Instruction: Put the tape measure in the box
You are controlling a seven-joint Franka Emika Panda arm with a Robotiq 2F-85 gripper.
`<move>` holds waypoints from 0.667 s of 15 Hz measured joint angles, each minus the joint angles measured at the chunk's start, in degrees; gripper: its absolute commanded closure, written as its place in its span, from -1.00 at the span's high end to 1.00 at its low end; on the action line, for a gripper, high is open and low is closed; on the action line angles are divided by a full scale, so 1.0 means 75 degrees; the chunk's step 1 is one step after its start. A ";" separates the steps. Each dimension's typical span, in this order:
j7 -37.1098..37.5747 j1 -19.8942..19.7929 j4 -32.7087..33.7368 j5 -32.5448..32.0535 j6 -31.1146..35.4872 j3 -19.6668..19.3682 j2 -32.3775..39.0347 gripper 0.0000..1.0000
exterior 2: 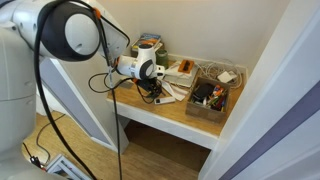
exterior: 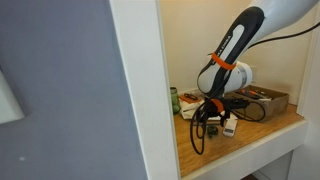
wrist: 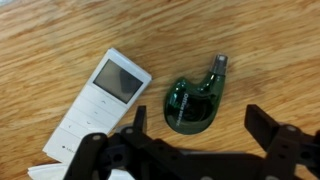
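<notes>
The tape measure, a small dark green translucent lump with a short tab, lies on the wooden table in the wrist view. My gripper [wrist: 200, 128] is open, its two black fingers spread wide just below the tape measure and touching nothing. In both exterior views the gripper [exterior: 212, 118] [exterior 2: 158, 93] hangs low over the table, and in the first the tape measure shows below it. The brown open-top box [exterior: 268, 99] [exterior 2: 210, 103] stands further along the table, apart from the gripper, with several items in it.
A flat white remote-like bar [wrist: 100, 102] lies beside the tape measure. A green can [exterior: 174, 100] stands by the wall. Papers and small items [exterior 2: 180, 72] lie at the back of the table [exterior: 250, 130]. Walls close in the alcove.
</notes>
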 measured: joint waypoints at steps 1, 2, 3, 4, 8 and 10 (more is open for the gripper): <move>-0.0017 0.0000 0.0033 0.0000 0.0039 0.0000 0.0047 1.00; -0.0028 0.0002 0.0070 0.0000 0.0059 0.0000 0.0089 1.00; -0.0038 0.0003 0.0105 0.0000 0.0066 0.0000 0.0127 1.00; -0.0049 0.0005 0.0140 0.0000 0.0067 0.0000 0.0163 1.00; -0.0103 0.0007 0.0227 0.0000 0.0067 0.0004 0.0259 1.00; -0.0120 0.0011 0.0258 0.0000 0.0067 0.0004 0.0305 0.82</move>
